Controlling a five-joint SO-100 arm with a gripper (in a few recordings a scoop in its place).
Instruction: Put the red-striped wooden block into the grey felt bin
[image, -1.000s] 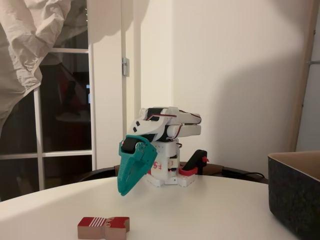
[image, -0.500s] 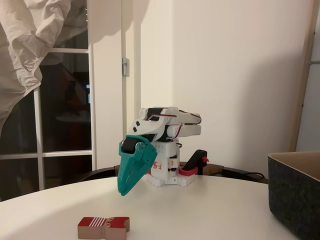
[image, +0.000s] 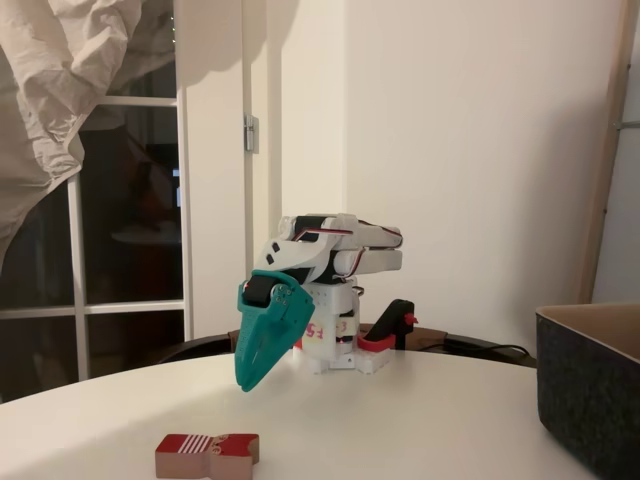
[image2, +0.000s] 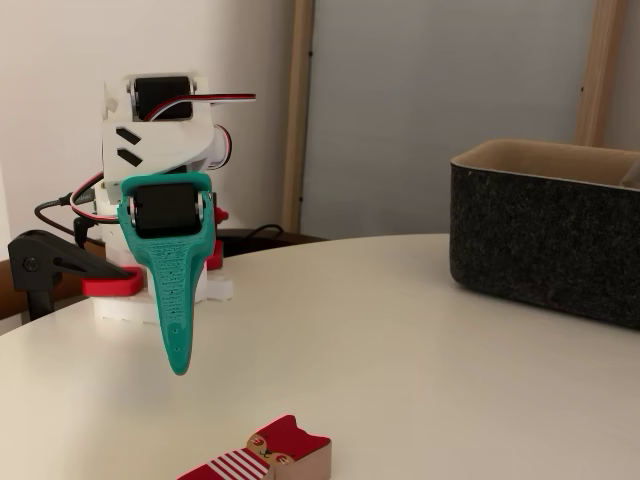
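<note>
Gripper (image: 246, 383) hangs closed and empty over the table (image: 420, 420), red-striped wooden block (image: 207, 455) lying free at its 7 o'clock, grey felt bin (image: 590, 395) waiting at 3 o'clock.

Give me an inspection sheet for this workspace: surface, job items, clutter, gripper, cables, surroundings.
Surface: round white table, bare between the items.
Job's things: red-striped wooden block lies flat near the front edge, untouched; grey felt bin stands upright on the table, apart from the block.
Clutter: nothing seen.
Grippers: teal gripper points out nearly level, above the table, shut, holding nothing.
Cables: red and white wires on the arm; dark cable behind the base.
Surroundings: dark window, pale cloth hanging top left, white wall.
</note>
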